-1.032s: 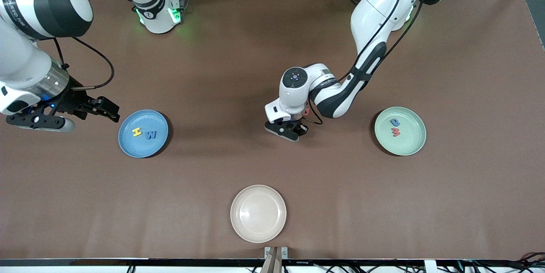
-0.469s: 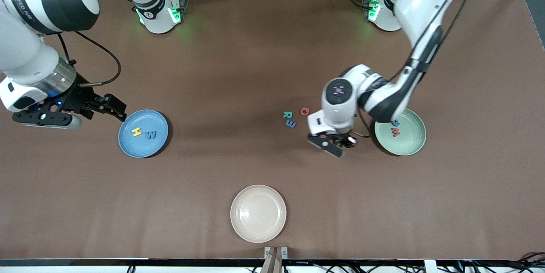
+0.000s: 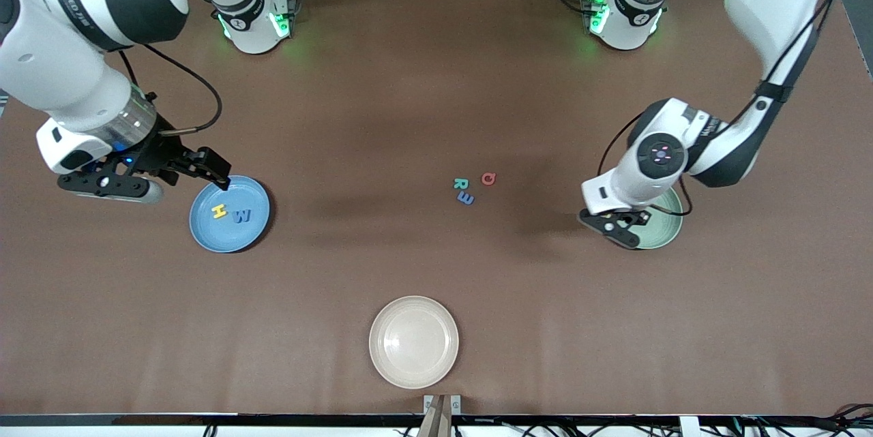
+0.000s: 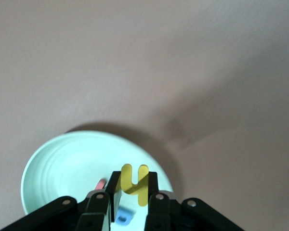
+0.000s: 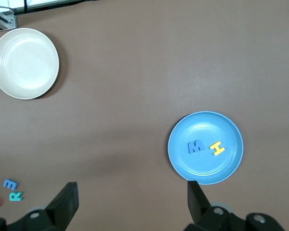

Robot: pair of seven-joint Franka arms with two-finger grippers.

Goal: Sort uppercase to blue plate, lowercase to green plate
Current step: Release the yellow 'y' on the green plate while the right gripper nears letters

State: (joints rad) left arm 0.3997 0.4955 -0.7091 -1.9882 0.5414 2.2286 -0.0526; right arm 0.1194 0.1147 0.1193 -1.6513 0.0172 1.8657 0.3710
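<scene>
Yellow h (image 4: 134, 184): being gripped in the left hand (image 3: 624, 224), hanging over the green plate (image 3: 668, 233).
Green plate: carrying a red and a blue letter.
Blue plate (image 3: 230, 236): holding H (image 3: 219, 211), W (image 3: 241, 216).
Surface (image 3: 436, 116): R (image 3: 460, 184), Q (image 3: 488, 178), blue m (image 3: 466, 198) lying mid-way.
Right hand (image 3: 204, 174): spread wide, hovering over blue plate's rim.

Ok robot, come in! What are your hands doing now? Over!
Left gripper shut on yellow h, over green plate. Right gripper open, over blue plate rim. R, Q, blue m loose mid-table. Nothing in the way.
</scene>
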